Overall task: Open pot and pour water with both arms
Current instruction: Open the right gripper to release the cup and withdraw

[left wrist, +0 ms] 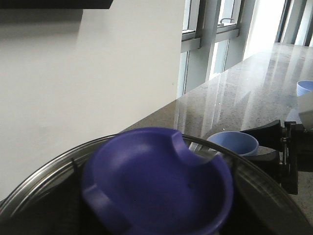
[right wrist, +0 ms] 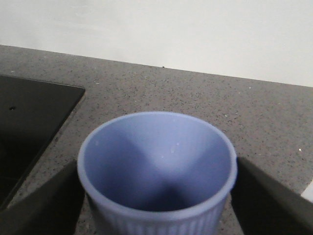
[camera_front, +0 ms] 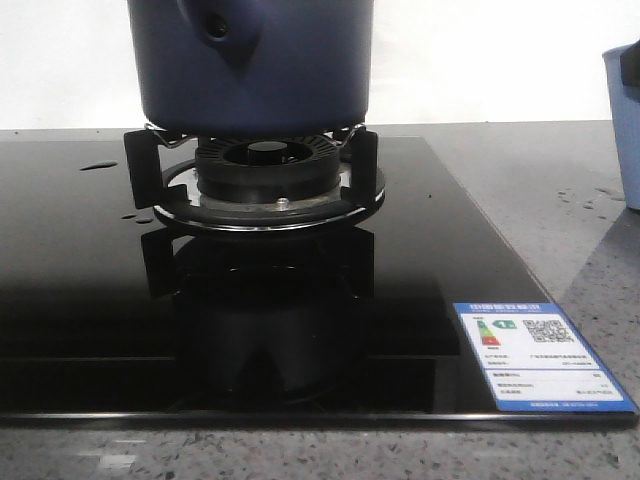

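The dark navy pot [camera_front: 250,60] stands on the burner grate [camera_front: 265,165] in the front view; its top is cut off there. In the left wrist view my left gripper [left wrist: 156,196] is around the lid's blue knob [left wrist: 156,181]. The knob fills the space between the dark fingers, above the glass lid's metal rim [left wrist: 44,171]. My right gripper [right wrist: 156,196] holds a pale blue cup [right wrist: 156,161] between its fingers [right wrist: 39,205] on the counter. That cup shows at the right edge of the front view [camera_front: 625,120] and in the left wrist view [left wrist: 234,143].
The black glass hob [camera_front: 80,300] carries a blue label [camera_front: 535,355] at its front right and water drops [camera_front: 98,166] at the left. Grey speckled counter [right wrist: 195,93] lies to the right. A second pale cup [left wrist: 305,87] stands further along the counter by the windows.
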Available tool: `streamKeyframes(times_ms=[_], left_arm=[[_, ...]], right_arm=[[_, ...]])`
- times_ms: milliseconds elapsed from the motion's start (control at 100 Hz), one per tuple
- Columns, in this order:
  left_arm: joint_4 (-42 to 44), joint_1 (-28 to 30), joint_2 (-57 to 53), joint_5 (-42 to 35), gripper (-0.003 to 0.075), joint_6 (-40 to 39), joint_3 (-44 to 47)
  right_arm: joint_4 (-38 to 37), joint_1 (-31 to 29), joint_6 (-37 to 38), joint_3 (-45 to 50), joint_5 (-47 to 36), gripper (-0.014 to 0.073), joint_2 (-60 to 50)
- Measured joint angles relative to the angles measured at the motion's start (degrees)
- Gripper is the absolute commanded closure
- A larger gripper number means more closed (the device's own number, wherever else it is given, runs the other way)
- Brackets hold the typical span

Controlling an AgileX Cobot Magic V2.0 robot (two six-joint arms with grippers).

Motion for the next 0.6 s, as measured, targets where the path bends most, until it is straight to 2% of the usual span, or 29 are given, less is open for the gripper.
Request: streamKeyframes(times_ms=[190,600], left_arm=[[0.25,0.00,0.00,0.00,0.0430,0.00,0.00],[0.38,0.00,0.00,0.00,0.0430,0.00,0.00]], right_arm=[[2.15,0.00,0.00,0.00,0.99,-0.0026,0.42],[2.56,0.00,0.00,0.00,4.05,-0.0033,-5.97]])
